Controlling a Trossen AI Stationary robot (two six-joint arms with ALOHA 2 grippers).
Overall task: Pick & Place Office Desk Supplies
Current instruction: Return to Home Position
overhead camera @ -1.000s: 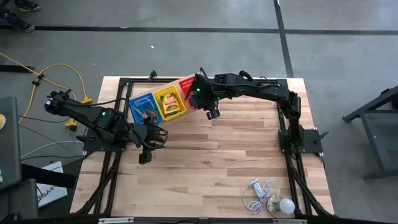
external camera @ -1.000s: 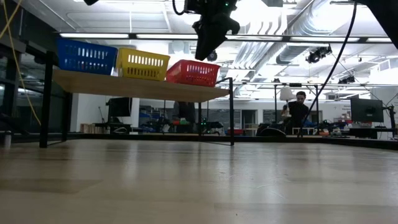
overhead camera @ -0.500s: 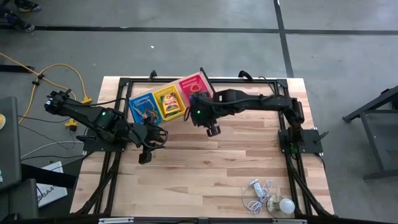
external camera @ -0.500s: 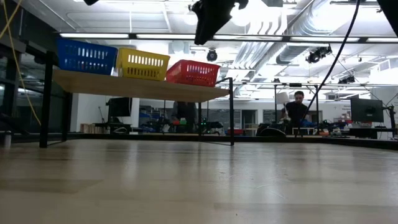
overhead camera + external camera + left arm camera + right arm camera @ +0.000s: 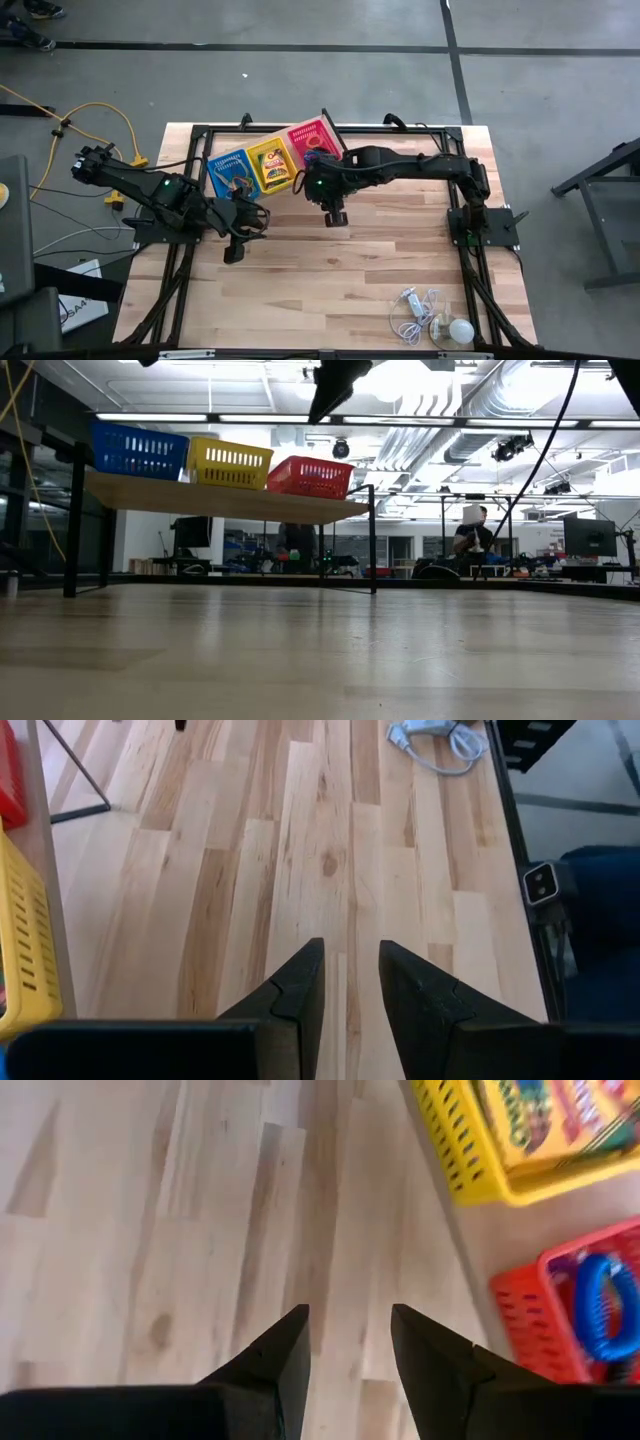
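Three baskets sit on the shelf at the table's 11 o'clock end, the right arm backing off.
On the wooden table (image 5: 380, 270), the raised shelf (image 5: 200, 498) carries the blue basket (image 5: 138, 452), yellow basket (image 5: 230, 464) and red basket (image 5: 310, 477) side by side, in a row running 8 to 2 o'clock from above. Each long axis lies across that row, roughly 11 to 5. The right gripper (image 5: 335, 215), over the red basket a second ago, has drawn back toward 6 o'clock, fingers apart and empty. The left gripper (image 5: 232, 252) waits at 9 o'clock, fingers slightly apart. The crayon box (image 5: 275, 168) lies in the yellow basket, lengthwise I think.
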